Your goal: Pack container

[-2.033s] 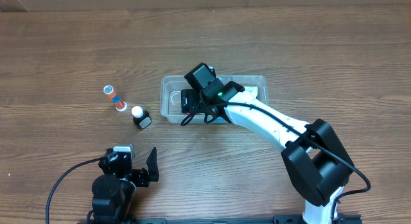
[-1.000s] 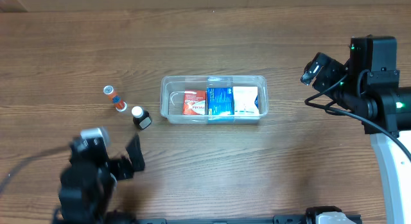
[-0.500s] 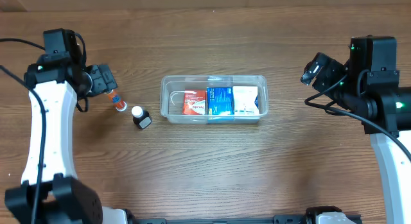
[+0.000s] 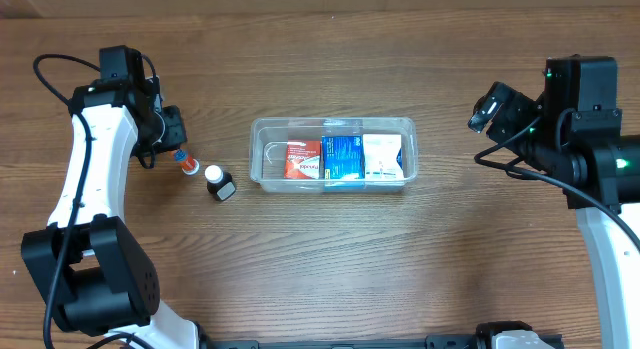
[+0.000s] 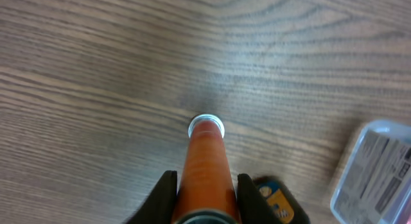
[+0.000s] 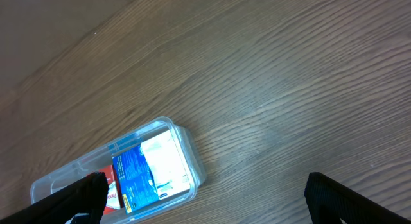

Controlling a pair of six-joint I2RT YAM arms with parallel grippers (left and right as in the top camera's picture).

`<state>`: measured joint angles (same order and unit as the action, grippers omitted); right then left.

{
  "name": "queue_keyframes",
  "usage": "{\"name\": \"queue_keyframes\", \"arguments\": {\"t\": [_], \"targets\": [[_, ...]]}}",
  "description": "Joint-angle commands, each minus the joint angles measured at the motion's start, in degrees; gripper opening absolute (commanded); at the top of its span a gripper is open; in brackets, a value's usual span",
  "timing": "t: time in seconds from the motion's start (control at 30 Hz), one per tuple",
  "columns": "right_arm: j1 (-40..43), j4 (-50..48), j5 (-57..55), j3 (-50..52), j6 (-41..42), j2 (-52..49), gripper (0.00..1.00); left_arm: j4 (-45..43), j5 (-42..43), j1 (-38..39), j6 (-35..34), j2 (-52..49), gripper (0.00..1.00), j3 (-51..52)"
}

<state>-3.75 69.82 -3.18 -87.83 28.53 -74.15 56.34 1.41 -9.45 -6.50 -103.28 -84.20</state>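
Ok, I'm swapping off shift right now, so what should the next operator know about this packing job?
Left gripper: fingers flank the orange tube standing on the table; grip unconfirmed.
Right gripper: open, empty, away at the right.
Container holds the red box, blue box and white box.
Left to pack: the tube and the dark bottle beside it.

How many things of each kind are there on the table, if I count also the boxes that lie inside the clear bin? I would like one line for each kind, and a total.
container: 1
boxes inside it: 3 (red box, blue box, white box)
orange tube: 1
dark bottle with a white cap: 1
Total: 6
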Motion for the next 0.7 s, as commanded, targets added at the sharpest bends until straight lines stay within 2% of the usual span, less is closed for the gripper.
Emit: {"name": "queue_keyframes", "arguments": {"t": [0.0, 0.07, 0.17, 0.23, 0.3, 0.37, 0.47, 0.67], "targets": [[0.3, -0.3, -0.1, -0.3, 0.2, 0.1, 1.0, 4.3, 0.5, 0.6, 1.8, -0.8, 0.1, -4.7], [0.3, -0.3, -0.1, -0.3, 0.2, 0.1, 1.0, 14.0, 1.6, 1.2, 1.8, -0.7, 0.04, -15.1], [0.3, -0.3, -0.1, -0.3, 0.2, 0.1, 1.0, 22.6, 1.0, 3.7, 1.9, -0.7, 0.04, -26.9], [0.3, -0.3, -0.1, -0.3, 0.2, 0.1, 1.0, 26.2, 3.5, 7.1, 2.5, -0.7, 0.04, -33.5], [0.3, -0.3, -0.1, -0.3, 0.2, 0.1, 1.0, 27.0, 4.3, 14.1, 3.0, -0.7, 0.04, -36.6], [0.3, -0.3, -0.1, -0.3, 0.2, 0.1, 1.0, 26.3, 3.9, 19.0, 2.9, -0.9, 0.04, -36.5], [0.3, -0.3, -0.1, -0.3, 0.2, 0.1, 1.0, 22.7, -1.0, 26.1, 1.7, -1.0, 0.04, -33.8], [0.3, -0.3, -0.1, -0.3, 0.2, 0.1, 1.0, 11.3, -2.2, 27.4, 1.2, -1.3, 0.04, -18.5]]}}
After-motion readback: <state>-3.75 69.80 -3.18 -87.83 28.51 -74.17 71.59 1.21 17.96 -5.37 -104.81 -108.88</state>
